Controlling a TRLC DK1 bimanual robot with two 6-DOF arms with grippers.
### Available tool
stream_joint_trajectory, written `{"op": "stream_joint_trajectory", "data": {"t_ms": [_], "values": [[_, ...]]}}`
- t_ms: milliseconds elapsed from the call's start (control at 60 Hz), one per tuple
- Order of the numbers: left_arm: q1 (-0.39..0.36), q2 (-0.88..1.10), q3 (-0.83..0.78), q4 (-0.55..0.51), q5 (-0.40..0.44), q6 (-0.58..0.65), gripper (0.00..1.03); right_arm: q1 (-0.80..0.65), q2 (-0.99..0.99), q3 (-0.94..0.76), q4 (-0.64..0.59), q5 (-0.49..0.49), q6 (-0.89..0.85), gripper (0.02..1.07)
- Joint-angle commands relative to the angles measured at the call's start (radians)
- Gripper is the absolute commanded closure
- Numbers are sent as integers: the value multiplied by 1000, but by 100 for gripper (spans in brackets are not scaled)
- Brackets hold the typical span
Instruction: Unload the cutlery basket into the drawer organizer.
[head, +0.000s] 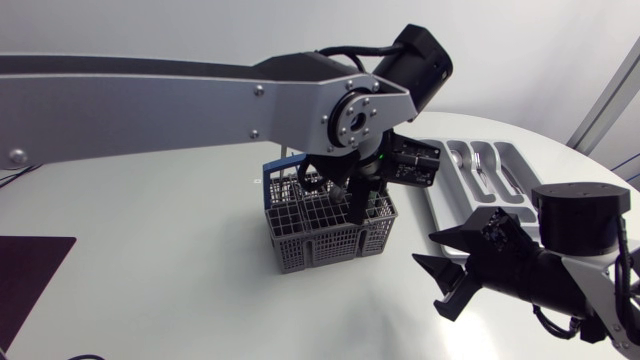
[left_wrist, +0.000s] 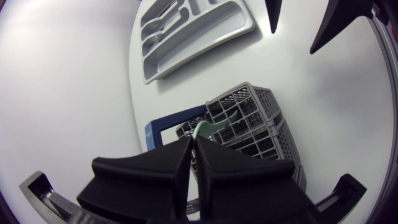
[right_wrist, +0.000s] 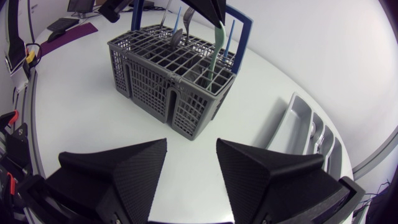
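Bright even diffuse light, faint soft shadow on table (head: 180, 250) at cutlery basket (head: 320, 245) foot, wrist views bowed toward edges.

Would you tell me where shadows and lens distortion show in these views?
Head view: even light, a soft shadow beside the basket. Left wrist view: fisheye bows the organizer; the left gripper, shut on the green utensil, looms large. Right wrist view: the edge of the table curves.

No legible text or markings
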Motion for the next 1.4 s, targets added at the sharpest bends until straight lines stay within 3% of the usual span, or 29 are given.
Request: {"op": "stream_joint_trajectory", "data": {"t_ms": [0, 517, 1067, 1167, 1383], "values": [[-6, -7, 14, -2, -27, -1, 98, 6, -7, -20, -6, 6, 10, 47], [-29, 12, 88, -5, -59, 0, 98, 6, -10, -22, -4, 6, 4, 47], [-101, -174, -59, -4, -158, -36, 98, 43, -61, -22, -24, 29, 35, 47], [-118, -216, -71, -2, -172, -87, 98, 63, -93, -22, -35, 52, 47, 47], [-115, -254, -70, -1, -174, -345, 97, 107, -193, -26, -37, 129, 71, 47]]}}
